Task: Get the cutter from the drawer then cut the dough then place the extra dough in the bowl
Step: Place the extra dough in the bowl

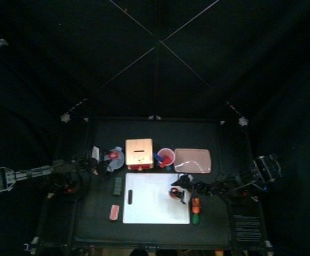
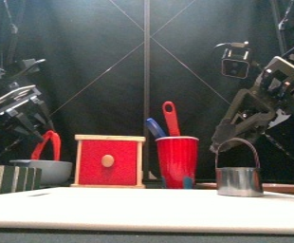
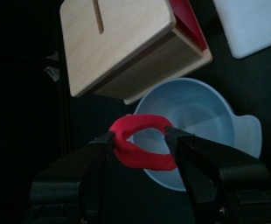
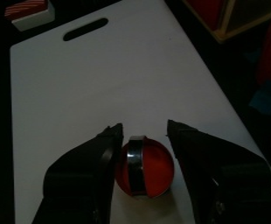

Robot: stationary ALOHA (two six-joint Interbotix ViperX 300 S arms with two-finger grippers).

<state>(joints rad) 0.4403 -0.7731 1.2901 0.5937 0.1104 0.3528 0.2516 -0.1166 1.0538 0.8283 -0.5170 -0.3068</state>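
Pinching the one red dough ring [image 3: 138, 154] between nearly closed jaws, the left gripper [image 3: 144, 140] hangs over the single blue-grey bowl [image 3: 208, 105], while the right gripper [image 4: 145, 131] clasps the lone cutter [image 2: 240, 180] resting on the white board [image 4: 126, 79]

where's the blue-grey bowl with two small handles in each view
top view: blue-grey bowl just left of the pale wooden box.
front view: bowl low at left, beside the box.
left wrist view: bowl under the red dough ring in the left gripper.
right wrist view: not in it.
shared landmark: the wooden box, in all four.
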